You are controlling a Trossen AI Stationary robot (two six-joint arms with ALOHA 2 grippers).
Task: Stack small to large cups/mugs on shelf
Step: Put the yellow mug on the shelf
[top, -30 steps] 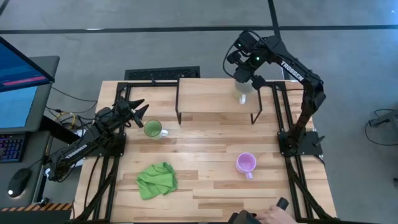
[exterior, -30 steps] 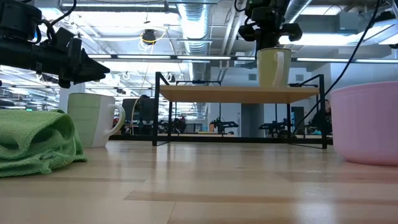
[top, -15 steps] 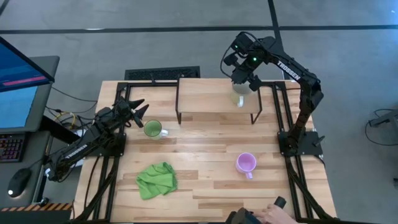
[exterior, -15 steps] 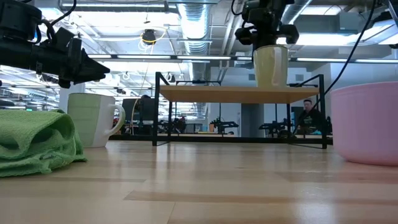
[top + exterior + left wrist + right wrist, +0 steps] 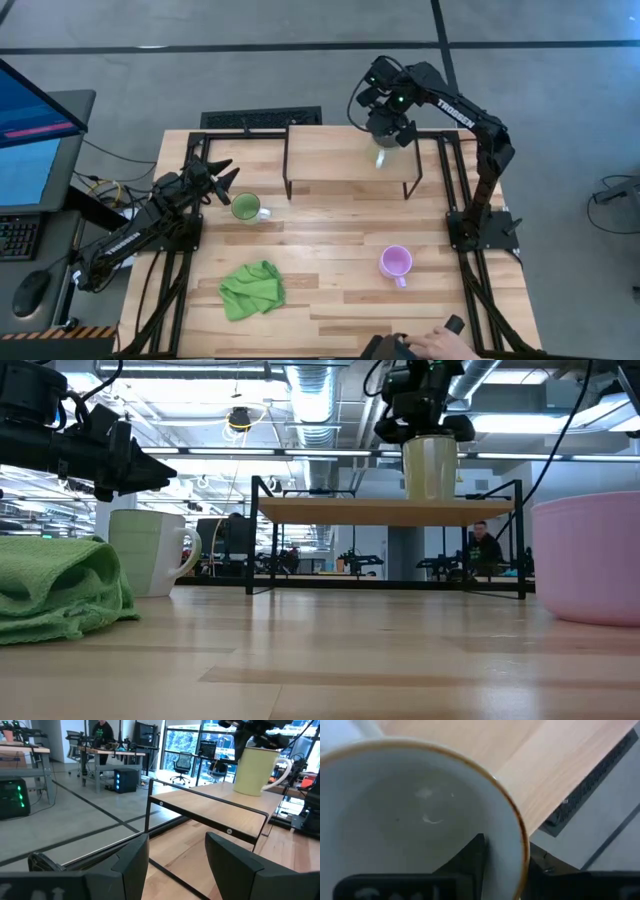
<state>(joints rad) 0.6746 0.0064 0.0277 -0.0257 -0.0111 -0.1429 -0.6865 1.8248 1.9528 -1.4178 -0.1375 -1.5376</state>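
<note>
We see the right tool (image 5: 385,125) straddling the rim of the cream mug (image 5: 429,468), one finger inside, its base on the shelf (image 5: 385,510) as the stack's foundation; how tightly it grips we cannot tell. The left tool (image 5: 222,180) waits half open by the green mug (image 5: 245,208), lilac mug (image 5: 396,264) apart on the worktop (image 5: 330,240)

Three mugs: a cream one (image 5: 381,156) at upper centre-right, a green one (image 5: 246,208) at left-centre, a lilac one (image 5: 396,264) at lower right. One shelf (image 5: 340,152), one green cloth (image 5: 252,289), two arms.
</note>
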